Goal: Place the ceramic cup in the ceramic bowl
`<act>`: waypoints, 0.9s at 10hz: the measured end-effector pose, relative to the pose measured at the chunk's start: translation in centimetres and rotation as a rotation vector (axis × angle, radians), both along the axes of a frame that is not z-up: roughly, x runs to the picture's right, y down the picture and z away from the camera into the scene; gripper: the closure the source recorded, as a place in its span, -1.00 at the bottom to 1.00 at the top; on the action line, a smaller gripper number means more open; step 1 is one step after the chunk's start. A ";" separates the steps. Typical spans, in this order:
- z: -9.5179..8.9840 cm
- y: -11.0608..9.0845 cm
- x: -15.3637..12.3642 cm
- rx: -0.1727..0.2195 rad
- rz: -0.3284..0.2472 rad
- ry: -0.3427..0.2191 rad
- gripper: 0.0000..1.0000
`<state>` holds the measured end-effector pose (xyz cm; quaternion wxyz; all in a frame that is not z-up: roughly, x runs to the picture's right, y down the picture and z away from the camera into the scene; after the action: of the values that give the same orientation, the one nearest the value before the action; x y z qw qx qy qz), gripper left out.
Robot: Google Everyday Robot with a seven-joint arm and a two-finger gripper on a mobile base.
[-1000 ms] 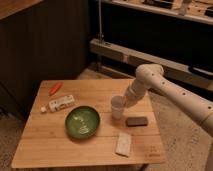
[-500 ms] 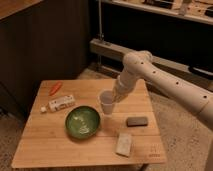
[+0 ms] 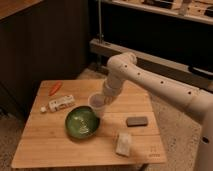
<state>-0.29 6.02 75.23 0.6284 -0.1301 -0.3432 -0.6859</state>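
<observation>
The white ceramic cup hangs upright just over the upper right rim of the ceramic bowl. The bowl is dark green with a lighter speckled inside and sits left of centre on the wooden table. My gripper, at the end of the white arm that reaches in from the right, is shut on the cup's right side. The gripper's end is partly hidden behind the cup.
An orange carrot-like item and a white packet lie at the table's back left. A dark grey block and a pale rectangular block lie right of the bowl. A metal shelf rail runs behind the table.
The arm has carried the cup leftward from the table's right-middle to the bowl's right rim. The bowl and the other items have not moved.
</observation>
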 end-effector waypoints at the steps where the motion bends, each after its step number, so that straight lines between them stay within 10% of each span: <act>1: -0.4 -0.1 -1.1 0.003 -0.017 -0.013 0.70; 9: -1.1 0.9 -5.6 -0.001 -0.086 -0.032 0.70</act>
<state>-5.89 6.89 74.13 0.5927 -0.1341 -0.3473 -0.7142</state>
